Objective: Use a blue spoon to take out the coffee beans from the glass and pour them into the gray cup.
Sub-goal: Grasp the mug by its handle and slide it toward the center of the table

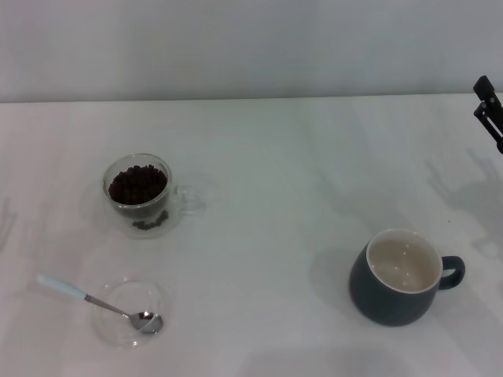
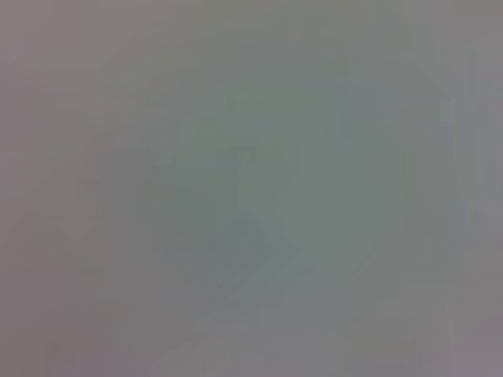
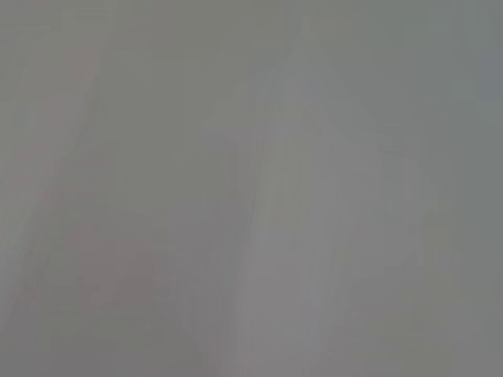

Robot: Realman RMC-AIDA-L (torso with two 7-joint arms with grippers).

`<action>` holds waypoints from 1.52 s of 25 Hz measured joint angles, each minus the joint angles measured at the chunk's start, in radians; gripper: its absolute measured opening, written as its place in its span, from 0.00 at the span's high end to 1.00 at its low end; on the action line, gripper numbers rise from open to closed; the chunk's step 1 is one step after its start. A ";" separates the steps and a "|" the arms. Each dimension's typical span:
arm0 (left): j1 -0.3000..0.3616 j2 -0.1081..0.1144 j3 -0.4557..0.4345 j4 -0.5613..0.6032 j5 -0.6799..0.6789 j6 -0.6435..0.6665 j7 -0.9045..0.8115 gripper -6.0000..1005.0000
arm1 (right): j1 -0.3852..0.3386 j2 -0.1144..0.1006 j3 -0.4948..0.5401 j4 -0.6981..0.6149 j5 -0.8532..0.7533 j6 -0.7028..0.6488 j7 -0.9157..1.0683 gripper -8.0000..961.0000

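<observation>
On the white table (image 1: 283,157) the glass (image 1: 138,194), a small clear double-walled mug with its clear handle turned toward the robot's right, stands upright on the robot's left, holding dark, nearly black coffee beans (image 1: 137,184). Nearer the robot, a shallow clear dish (image 1: 130,312) holds the blue spoon (image 1: 98,302), shiny bowl resting inside, pale handle slanting out over the rim. Well apart on the right sits the gray cup (image 1: 399,276), dark blue-gray outside, cream within, loop handle to the right. The right gripper (image 1: 489,110) only peeks in at the far right edge; it is open. Both wrist views are featureless.
</observation>
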 joint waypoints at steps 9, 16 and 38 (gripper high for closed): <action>0.000 -0.001 0.001 0.001 0.000 0.001 0.001 0.11 | 0.007 -0.001 0.000 0.002 0.000 0.005 -0.002 0.15; 0.000 0.000 0.003 0.004 0.001 0.001 0.001 0.11 | 0.003 0.000 -0.001 0.002 -0.002 0.006 0.001 0.15; 0.011 0.001 -0.001 -0.013 -0.004 -0.009 0.006 0.11 | -0.200 -0.044 -0.111 0.215 -0.083 -0.239 0.205 0.15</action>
